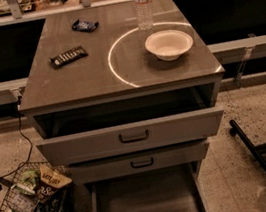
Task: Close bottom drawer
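Observation:
The grey cabinet [117, 75] has three drawers, all pulled out. The bottom drawer [146, 200] is pulled out farthest. Its plain grey tray is empty and open to view at the bottom middle of the camera view. Its front and handle are cut off by the lower frame edge. The middle drawer [141, 162] sticks out a little above it. The widest top drawer [132, 136] sticks out more. My gripper is not in view.
On the cabinet top stand a white bowl [169, 44], a water bottle [143, 1] and two snack bars [68, 56]. A wire basket of snack bags [35, 200] sits on the floor at the left. A black chair base [256, 152] lies at the right.

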Motion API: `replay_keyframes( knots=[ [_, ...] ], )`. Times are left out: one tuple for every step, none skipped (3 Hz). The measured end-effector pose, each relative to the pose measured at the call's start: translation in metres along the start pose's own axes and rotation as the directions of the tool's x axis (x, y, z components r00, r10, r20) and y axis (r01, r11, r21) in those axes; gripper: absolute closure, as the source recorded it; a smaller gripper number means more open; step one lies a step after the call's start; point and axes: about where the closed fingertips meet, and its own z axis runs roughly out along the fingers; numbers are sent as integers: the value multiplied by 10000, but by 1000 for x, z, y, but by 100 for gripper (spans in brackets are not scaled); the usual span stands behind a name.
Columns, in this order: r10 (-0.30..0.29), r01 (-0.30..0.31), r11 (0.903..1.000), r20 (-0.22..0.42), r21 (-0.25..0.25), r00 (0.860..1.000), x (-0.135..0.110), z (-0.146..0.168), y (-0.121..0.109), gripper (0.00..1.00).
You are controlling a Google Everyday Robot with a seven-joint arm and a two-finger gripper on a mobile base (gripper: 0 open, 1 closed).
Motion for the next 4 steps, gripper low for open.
replay_keyframes(
  knots=[
    [-62,62,10000,33,-2,10000,-6,7,-3,100],
    [-208,209,9997,102,-108,9997,-19,35,-16,100],
    [-255,257,9996,177,-96,9995,-31,63,-35,100],
    [-278,279,9996,279,-26,9992,-42,85,-53,100]
  ],
)
